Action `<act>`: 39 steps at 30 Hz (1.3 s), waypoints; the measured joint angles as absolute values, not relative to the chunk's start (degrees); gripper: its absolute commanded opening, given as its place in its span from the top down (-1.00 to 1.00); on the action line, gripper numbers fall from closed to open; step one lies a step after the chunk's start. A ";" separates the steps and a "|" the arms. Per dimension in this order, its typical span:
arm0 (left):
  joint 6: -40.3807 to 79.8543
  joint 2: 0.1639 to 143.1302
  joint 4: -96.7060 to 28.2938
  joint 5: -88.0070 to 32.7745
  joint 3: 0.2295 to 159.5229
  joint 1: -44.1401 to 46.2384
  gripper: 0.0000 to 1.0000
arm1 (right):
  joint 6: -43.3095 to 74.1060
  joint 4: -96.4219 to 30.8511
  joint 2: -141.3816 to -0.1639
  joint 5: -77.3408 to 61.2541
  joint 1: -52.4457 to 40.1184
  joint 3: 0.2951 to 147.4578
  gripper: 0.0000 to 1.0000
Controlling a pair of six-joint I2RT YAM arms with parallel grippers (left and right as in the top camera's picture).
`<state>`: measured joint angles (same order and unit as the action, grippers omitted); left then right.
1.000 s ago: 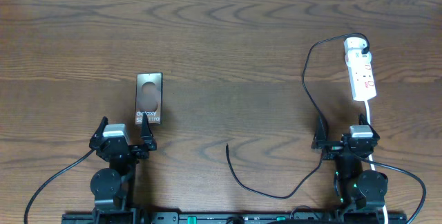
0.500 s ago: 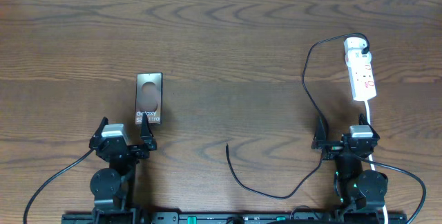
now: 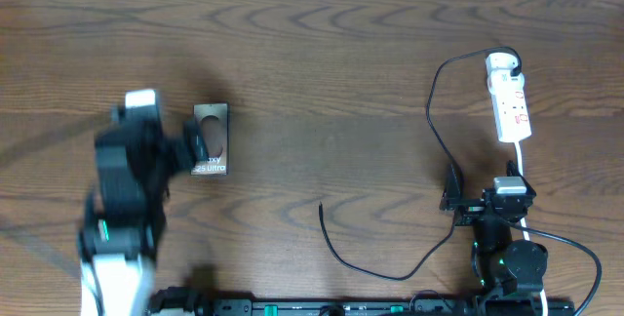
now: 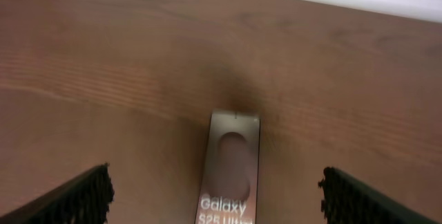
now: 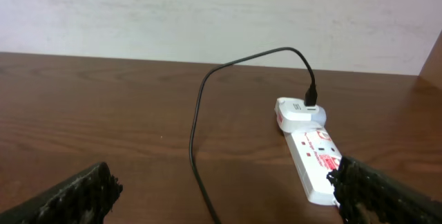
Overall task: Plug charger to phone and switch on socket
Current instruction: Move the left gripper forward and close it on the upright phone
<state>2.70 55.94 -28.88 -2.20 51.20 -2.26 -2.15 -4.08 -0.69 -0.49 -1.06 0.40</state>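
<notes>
Against a pale wall (image 5: 207,10), a dark wooden table (image 3: 322,72) holds phone (image 3: 216,136) and socket (image 3: 510,106).

Left arm (image 3: 125,175) over at 8 o'clock, all motion blur: black bulk, white block at its 12 o'clock end, white stretch down at 6, speck of green light. Right arm (image 3: 504,243) at 4 o'clock, nice and sharp: black housings, round black joint, grey-silver block on top, green light glowing mid-body, thick black cable (image 3: 567,240) looping off toward 3. On both wrist cams, black fingers (image 4: 83,195) with rough, jagged edges, tucked in at 7 and 5 o'clock.
</notes>
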 measured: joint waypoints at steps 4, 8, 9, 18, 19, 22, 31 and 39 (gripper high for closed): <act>2.37 74.81 -41.63 -4.60 69.52 -2.26 -0.88 | -2.15 -4.08 -0.69 -0.51 -1.06 0.40 -0.98; 1.87 88.27 -46.15 -6.15 79.83 -2.26 -0.87 | -2.15 -4.08 -0.69 -0.51 -1.06 0.40 -0.98; 1.83 90.26 -46.15 -6.22 80.51 -2.26 -0.65 | -2.15 -4.05 -0.69 -0.51 -1.06 0.40 -0.99; 1.28 101.23 -47.33 -7.05 80.84 -2.26 -0.96 | -2.15 -4.08 -0.69 -0.51 -1.06 0.40 -0.99; 1.28 101.34 -47.37 -7.14 80.84 -2.26 -0.96 | -2.15 -4.08 -0.69 -0.51 -1.06 0.40 -0.99; 1.45 101.36 -48.03 -7.20 80.84 -2.26 -0.96 | -2.15 -4.05 -0.69 -0.51 -1.06 0.40 -0.99; 1.45 101.36 -49.78 -7.84 79.72 -2.26 -0.96 | -2.15 -4.08 -0.69 -0.51 -1.06 0.40 -0.99; 1.48 101.80 -50.15 -10.31 75.48 -2.26 -0.96 | -2.15 -4.05 -0.69 -0.51 -1.06 0.40 -0.98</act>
<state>1.48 101.80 -50.15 -10.31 75.48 -2.26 -2.15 -4.05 -0.69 -0.51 -1.06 0.40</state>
